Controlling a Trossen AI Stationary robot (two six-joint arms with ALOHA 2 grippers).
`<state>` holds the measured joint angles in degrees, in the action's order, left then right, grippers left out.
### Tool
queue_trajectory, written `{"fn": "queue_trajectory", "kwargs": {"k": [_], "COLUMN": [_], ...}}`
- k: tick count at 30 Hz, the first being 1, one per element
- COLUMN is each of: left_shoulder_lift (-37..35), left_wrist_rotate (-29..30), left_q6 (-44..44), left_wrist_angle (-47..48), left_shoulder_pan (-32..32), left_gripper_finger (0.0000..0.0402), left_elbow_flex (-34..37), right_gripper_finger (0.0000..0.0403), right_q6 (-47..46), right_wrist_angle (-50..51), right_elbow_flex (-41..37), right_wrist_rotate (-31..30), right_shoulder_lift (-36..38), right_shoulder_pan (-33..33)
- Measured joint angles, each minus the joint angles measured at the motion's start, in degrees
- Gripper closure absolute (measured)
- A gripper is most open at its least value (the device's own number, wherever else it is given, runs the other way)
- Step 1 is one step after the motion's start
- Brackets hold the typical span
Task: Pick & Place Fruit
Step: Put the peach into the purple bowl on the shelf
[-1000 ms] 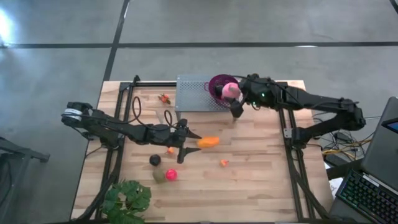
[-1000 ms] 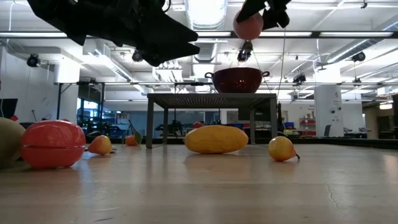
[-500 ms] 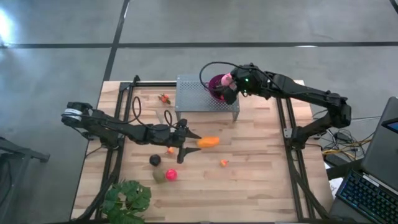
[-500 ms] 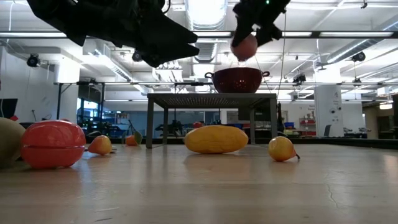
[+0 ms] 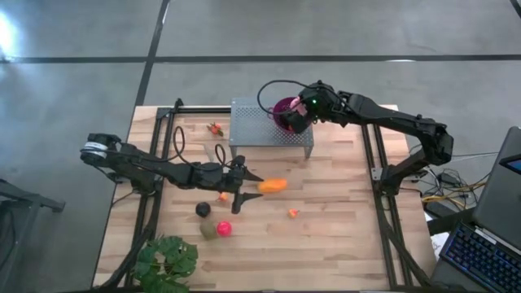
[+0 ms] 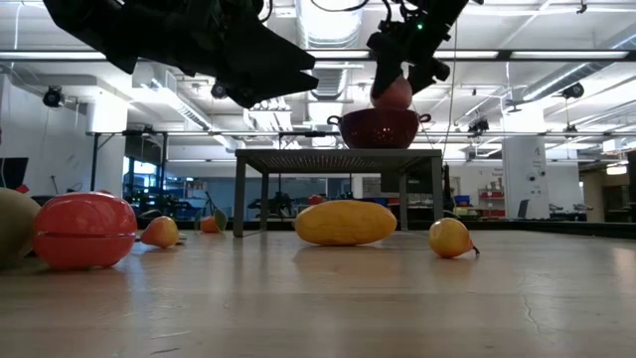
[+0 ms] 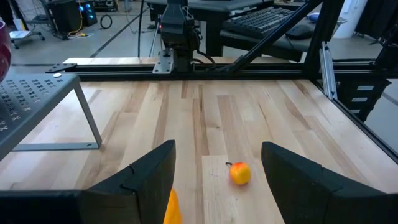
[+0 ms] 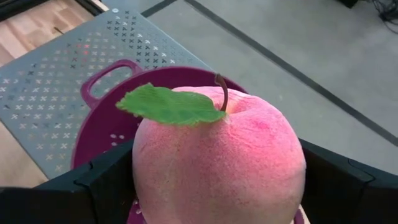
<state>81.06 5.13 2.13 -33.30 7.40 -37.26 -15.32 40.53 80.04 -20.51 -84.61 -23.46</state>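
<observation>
My right gripper is shut on the pink ball, a peach with a green leaf and a stem. It holds it just above the purple perforated bowl, which stands on a grey perforated stand. My left gripper hovers open over the table's middle, next to the elongated orange piece, which lies on the wood. A black ball, an olive piece, a red ball and small orange bits also lie on the table. My right gripper pinches the pink ball between its two fingers, one on each side of its round body. The fingers come from above, slanting in from the table's right. The ball is lifted clear over the bowl's opening, its stem end facing the wrist.
A leafy plant sits at the table's near left corner. More small orange-red bits lie left of the stand. Black frame rails run along both sides of the table. Bare wood lies to the right of the fruit.
My right gripper has lowered the pink ball close above the purple bowl's rim. It stays shut on the ball.
</observation>
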Motion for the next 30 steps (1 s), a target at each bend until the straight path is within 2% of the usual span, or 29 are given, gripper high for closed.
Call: {"fn": "queue_trajectory", "kwargs": {"k": [6, 15, 22, 30], "left_shoulder_lift": [0.0, 0.0, 0.0, 0.0], "left_wrist_rotate": [0.0, 0.0, 0.0, 0.0], "left_q6": [0.0, 0.0, 0.02, 0.0], "left_wrist_angle": [0.0, 0.03, 0.09, 0.29], "left_shoulder_pan": [0.0, 0.0, 0.0, 0.0], "left_gripper_finger": [0.0158, 0.0158, 0.0158, 0.0158], "left_elbow_flex": [0.0, 0.0, 0.0, 0.0], "right_gripper_finger": [0.0042, 0.0057, 0.0042, 0.0054], "right_q6": [-0.59, -0.59, -0.83, -0.76], "right_wrist_angle": [1.23, 1.73, 2.38, 2.64], "right_elbow_flex": [-0.23, -0.34, -0.43, -0.45], "right_wrist_rotate": [0.0, 0.0, -0.02, -0.04], "right_shoulder_lift": [-1.38, -2.39, -3.18, -4.16], "right_shoulder_pan": [0.04, 0.04, 0.04, 0.04]}}
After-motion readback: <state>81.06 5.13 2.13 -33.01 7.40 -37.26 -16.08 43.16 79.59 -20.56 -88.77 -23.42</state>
